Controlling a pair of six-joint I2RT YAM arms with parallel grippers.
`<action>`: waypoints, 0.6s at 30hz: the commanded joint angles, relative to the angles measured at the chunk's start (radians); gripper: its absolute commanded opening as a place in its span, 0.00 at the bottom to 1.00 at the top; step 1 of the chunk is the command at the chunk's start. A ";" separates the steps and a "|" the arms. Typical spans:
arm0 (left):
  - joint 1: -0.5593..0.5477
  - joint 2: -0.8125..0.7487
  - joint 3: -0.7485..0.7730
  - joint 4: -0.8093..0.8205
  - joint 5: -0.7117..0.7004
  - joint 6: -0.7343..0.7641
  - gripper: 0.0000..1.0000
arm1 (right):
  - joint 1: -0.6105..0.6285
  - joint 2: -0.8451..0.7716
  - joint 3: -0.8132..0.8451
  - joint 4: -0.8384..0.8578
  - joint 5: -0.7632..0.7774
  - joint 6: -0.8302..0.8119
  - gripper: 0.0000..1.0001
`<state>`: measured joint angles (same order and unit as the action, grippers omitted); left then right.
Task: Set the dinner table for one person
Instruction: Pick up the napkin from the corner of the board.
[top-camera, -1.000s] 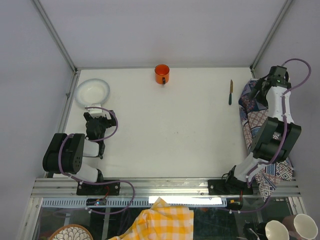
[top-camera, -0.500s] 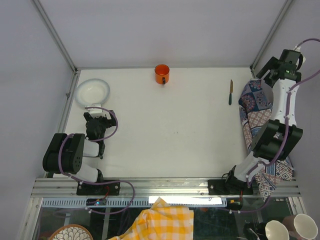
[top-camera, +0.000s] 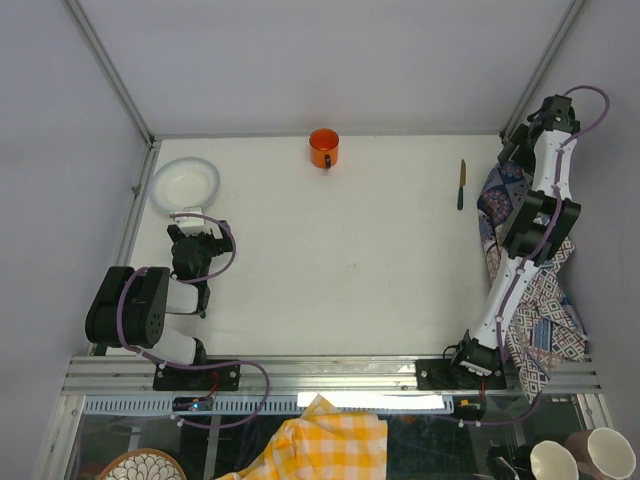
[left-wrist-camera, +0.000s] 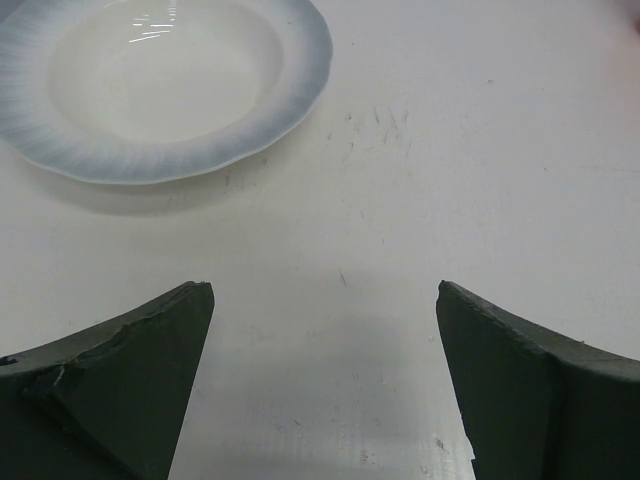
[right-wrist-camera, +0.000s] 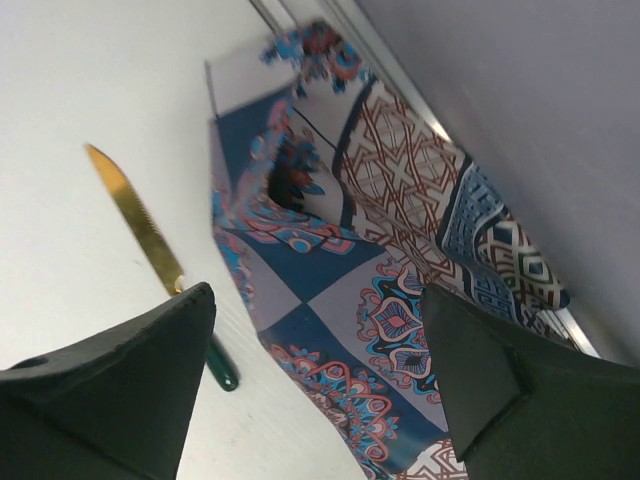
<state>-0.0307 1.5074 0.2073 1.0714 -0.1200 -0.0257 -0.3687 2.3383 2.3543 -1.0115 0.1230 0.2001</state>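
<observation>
The white dinner table (top-camera: 340, 260) carries a pale blue-rimmed white plate (top-camera: 185, 183) at the far left, an orange mug (top-camera: 323, 148) at the far middle and a gold-bladed knife with a green handle (top-camera: 461, 184) at the far right. My left gripper (top-camera: 190, 215) is open and empty just in front of the plate (left-wrist-camera: 160, 85), over bare table. My right gripper (top-camera: 522, 140) is open and empty, raised above the far right corner. In its view the knife (right-wrist-camera: 150, 240) lies left of the patterned cloth (right-wrist-camera: 380, 270).
The blue-and-purple patterned cloth (top-camera: 525, 260) hangs along the right table edge, partly under the right arm. Aluminium rails (top-camera: 330, 375) border the table. A yellow checked cloth (top-camera: 320, 445) and cups (top-camera: 580, 455) sit below the near edge.
My right arm has swung about at the far right corner, rising and then drawing in leftwards over the cloth's top end. The left arm has not moved.
</observation>
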 joint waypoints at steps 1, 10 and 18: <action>0.010 -0.006 0.023 0.052 0.030 -0.006 0.99 | -0.006 -0.039 0.004 -0.026 -0.006 -0.027 0.86; 0.010 -0.007 0.023 0.052 0.030 -0.005 0.99 | -0.006 0.022 -0.019 0.049 -0.012 -0.027 0.82; 0.009 -0.007 0.023 0.051 0.029 -0.005 0.99 | 0.000 0.050 0.005 0.092 0.029 -0.054 0.82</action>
<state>-0.0307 1.5074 0.2073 1.0714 -0.1200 -0.0257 -0.3691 2.3859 2.3131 -0.9771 0.1257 0.1783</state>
